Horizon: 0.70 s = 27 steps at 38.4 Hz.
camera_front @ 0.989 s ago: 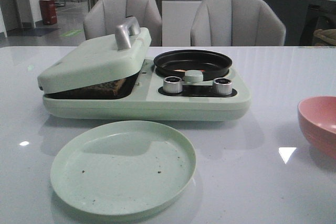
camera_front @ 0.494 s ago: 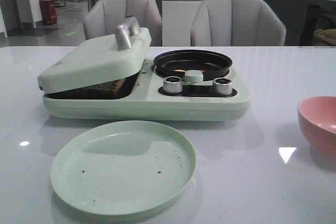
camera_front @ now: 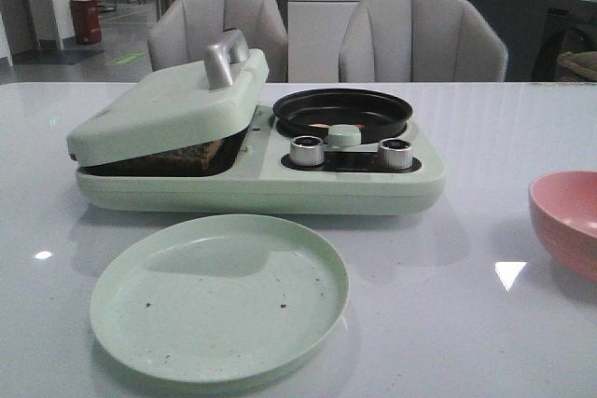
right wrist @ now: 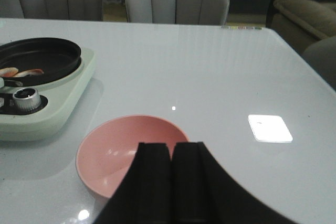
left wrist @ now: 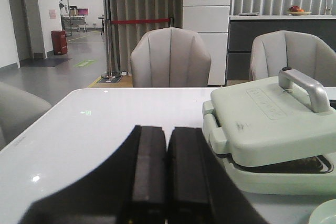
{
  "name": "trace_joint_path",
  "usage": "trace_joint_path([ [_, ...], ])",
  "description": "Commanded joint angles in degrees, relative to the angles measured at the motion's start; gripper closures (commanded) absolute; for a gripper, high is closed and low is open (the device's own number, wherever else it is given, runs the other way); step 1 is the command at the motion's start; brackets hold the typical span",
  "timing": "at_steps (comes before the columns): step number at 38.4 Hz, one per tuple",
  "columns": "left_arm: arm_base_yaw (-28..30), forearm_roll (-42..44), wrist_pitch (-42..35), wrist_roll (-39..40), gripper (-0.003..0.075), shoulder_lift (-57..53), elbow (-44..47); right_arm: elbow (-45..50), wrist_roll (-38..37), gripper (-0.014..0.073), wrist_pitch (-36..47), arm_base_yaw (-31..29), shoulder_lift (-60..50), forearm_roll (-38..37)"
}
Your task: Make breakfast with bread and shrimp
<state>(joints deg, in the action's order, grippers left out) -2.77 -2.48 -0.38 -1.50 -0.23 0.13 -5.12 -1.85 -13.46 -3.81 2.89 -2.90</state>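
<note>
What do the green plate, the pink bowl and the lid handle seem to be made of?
The plate looks like matte plastic or melamine: pale green, dull sheen, dark crumbs on it. The bowl seems similar, smooth pink with small soft highlights, though glazed ceramic is possible. The handle looks like brushed metal or metal-coated plastic: silver-grey with a bright streak.

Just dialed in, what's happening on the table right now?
Nothing is being handled. The left pincer and right pincer are both shut and empty, back from the cooker. Its lid rests tilted on toasted bread, and the shrimp lies in the black pan. The green plate and pink bowl hold no food.
</note>
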Motion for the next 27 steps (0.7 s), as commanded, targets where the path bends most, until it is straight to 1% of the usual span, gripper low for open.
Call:
trace_joint_path([
  [1,0.0,-0.6,-5.0,0.4,0.0619,-1.2,0.4,3.2,0.6,0.0576,10.7,-0.4,-3.8,-0.7],
  [3,0.0,-0.6,-5.0,0.4,0.0619,-1.2,0.4,5.7,0.6,0.0576,13.1,-0.4,-4.8,-0.7],
  [5,0.0,-0.6,-5.0,0.4,0.0619,-1.2,0.4,5.7,0.6,0.0576,12.5,-0.4,-4.8,-0.6],
  [9,0.0,-0.6,-5.0,0.4,0.0619,-1.2,0.4,5.7,0.5,0.0576,14.6,-0.3,-4.8,2.3],
  [16,0.0,-0.6,-5.0,0.4,0.0619,-1.2,0.4,5.7,0.5,0.0576,18.2,1.2,-4.8,2.5],
  [27,0.0,-0.6,-5.0,0.4,0.0619,-1.2,0.4,5.7,0.5,0.0576,17.9,1.2,-4.8,2.5],
])
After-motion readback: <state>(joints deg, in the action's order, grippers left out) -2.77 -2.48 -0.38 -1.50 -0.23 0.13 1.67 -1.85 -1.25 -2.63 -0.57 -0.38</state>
